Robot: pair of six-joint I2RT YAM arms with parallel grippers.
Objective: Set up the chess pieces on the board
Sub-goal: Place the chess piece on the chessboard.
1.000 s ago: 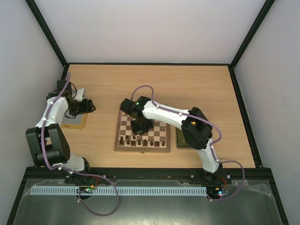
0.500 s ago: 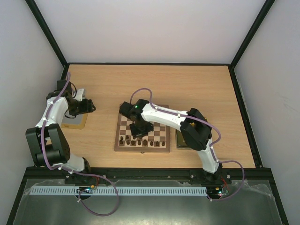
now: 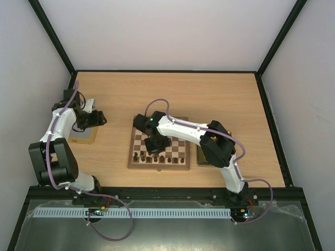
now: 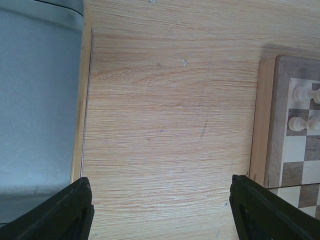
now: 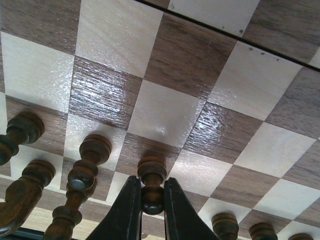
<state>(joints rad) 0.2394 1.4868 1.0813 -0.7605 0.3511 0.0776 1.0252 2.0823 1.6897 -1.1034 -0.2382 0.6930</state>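
Widest of all, the table [image 3: 220, 99], pale wood, one of it. On it sits one board [image 3: 178, 157], chequered, near the middle of the table towards the arms. A gold tray [image 3: 199, 157] lies just beside the board's right edge, mostly under the right arm. A grey panel [image 3: 84, 136] lies well to the board's left.

Two arms are at work. The right one reaches over the left-centre of the board. The left one hangs above the grey panel's edge.

Down to the right fingers [image 5: 129, 200]: together, clamped on one dark pawn [image 5: 152, 170]! They pinch its neck from both sides, the round head sitting between them. Its base shows just above the tips, but I cannot tell whether it touches the square below.

Around it I count seven more dark chess pieces [image 5: 92, 150]: four to its left and three heads low on the right.

The left fingers [image 4: 70, 210] stand wide apart with only bare table between them. The board's side edge lies just beside the right-hand tip. Two cream pieces [image 4: 299, 94] show there, their heads at the frame edge.
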